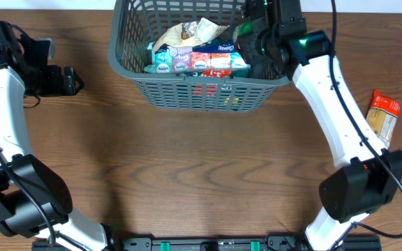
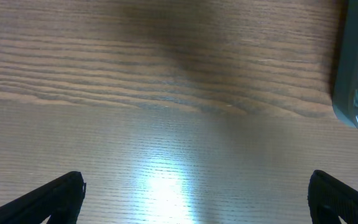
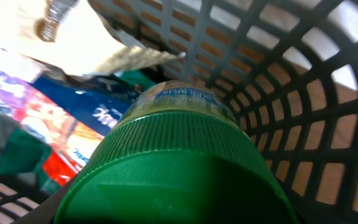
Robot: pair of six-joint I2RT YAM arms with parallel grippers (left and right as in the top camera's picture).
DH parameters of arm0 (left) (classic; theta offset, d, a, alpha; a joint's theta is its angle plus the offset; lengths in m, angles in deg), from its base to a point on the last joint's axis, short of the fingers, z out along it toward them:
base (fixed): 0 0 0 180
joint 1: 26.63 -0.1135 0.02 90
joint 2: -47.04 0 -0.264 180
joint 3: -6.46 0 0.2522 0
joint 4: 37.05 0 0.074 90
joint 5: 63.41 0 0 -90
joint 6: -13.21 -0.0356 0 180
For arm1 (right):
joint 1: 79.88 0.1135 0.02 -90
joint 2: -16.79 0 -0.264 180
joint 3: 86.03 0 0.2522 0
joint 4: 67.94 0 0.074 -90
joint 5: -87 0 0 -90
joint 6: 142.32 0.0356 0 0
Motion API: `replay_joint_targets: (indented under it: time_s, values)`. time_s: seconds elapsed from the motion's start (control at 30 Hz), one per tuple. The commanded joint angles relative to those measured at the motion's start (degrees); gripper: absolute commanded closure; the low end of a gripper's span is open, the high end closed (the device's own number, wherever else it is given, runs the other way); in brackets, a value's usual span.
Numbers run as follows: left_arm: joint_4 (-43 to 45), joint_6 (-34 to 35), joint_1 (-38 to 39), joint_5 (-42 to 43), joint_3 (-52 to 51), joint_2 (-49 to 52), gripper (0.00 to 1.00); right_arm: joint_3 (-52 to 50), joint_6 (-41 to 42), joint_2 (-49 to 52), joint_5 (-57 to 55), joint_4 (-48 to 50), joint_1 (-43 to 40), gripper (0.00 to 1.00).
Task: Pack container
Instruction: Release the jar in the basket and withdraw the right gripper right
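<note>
The wooden table [image 1: 201, 174] bears one container [image 1: 180, 96]; left hand [image 2: 196, 186] wide, right hand [image 1: 255, 43] gripping one green-capped jar [image 3: 179, 168].

A brown wood-grain table [image 1: 201, 167] with wavy darker streaks fills the whole overhead view, a black rail [image 1: 201, 244] runs along its near edge, and a bright patch of reflected light [image 2: 163, 183] glares off its smooth surface.

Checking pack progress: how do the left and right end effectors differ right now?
Left end effector is wide open and empty; right end effector seems closed on a green-lidded jar. Left hovers over the table, outside the container; right is down inside the container. Both are black.
</note>
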Motion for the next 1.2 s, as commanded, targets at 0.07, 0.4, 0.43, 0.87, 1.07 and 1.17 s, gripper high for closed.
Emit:
replay_joint_targets:
  time_s: [0.07, 0.4, 0.43, 0.87, 1.07, 1.17]
  values:
    - [0.1, -0.6, 0.1, 0.8, -0.2, -0.7, 0.01, 0.7, 1.2, 3.1, -1.6, -1.4, -0.1, 0.96]
    - [0.1, -0.6, 0.1, 0.8, -0.2, -0.7, 0.01, 3.0, -0.8, -1.2, 2.4, -6.3, 0.1, 0.01]
    - [0.1, -0.6, 0.1, 0.8, -0.2, -0.7, 0.01, 4.0, -1.5, -2.8, 4.0, -6.3, 0.0, 0.01]
    - [-1.1, -0.5, 0.2, 0.8, -0.2, -0.7, 0.01, 24.4, 17.6, -14.1, -17.3, -24.9, -14.1, 0.01]
    - [-1.5, -0.6, 2.2, 0.7, -0.2, -1.6, 0.01, 26.1, 33.8, -13.9, -15.9, -44.4, -31.7, 0.01]
    - [-1.0, -0.8, 3.5, 0.7, -0.2, -2.4, 0.01, 26.0, 35.7, -13.7, -15.0, -51.0, -39.2, 0.01]
